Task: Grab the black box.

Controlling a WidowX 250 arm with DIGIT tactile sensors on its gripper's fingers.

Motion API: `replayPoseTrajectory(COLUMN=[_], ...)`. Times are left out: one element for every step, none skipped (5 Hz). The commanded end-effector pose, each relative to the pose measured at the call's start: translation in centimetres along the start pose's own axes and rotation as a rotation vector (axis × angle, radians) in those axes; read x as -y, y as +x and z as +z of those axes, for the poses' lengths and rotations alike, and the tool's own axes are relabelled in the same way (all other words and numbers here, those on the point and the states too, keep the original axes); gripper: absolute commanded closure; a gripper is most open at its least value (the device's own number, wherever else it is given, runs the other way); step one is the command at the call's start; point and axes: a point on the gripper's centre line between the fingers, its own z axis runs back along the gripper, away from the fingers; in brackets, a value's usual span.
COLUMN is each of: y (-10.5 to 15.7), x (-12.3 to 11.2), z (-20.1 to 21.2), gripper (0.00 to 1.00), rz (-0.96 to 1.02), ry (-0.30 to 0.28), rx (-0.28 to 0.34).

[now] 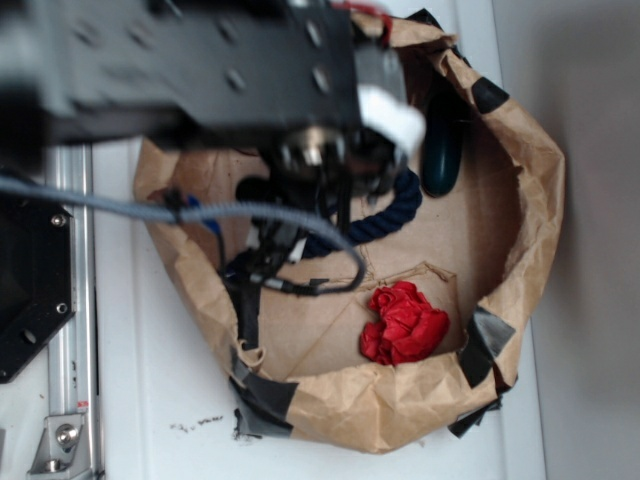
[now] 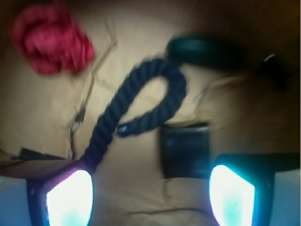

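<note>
In the wrist view the black box lies on the brown paper floor, small, square and slightly shiny. My gripper is open, with its two bright fingers at the bottom left and bottom right. The box sits just ahead of the right finger, apart from it, and nothing is between the fingers. In the exterior view my arm hangs over the bin's left half and hides both the box and the jaws.
A brown paper bin with black tape patches holds everything. A navy rope loops right beside the box. A red wad and a dark oval thing lie farther off.
</note>
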Motion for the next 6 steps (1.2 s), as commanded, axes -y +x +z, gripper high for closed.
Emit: replayPoseTrajectory(y=[-2.4,-2.0,-1.3,-1.4,-1.6,-2.5], x=[-2.1,-4.1,-4.0,-3.6,-3.8,-4.2], z=[-5.8,-7.1,-7.6,-7.6,-7.5,-6.1], gripper=[0.00,0.00,0.00,0.77,0.52,0.00], rz=[-0.051,-0.029,-0.014,0.003,0.035,0.042], ry=[0.060,0.024,-0.008,-0.017,-0.014,-0.020], rx=[-0.131,-0.081,-0.072,-0.083,-0.093,-0.061])
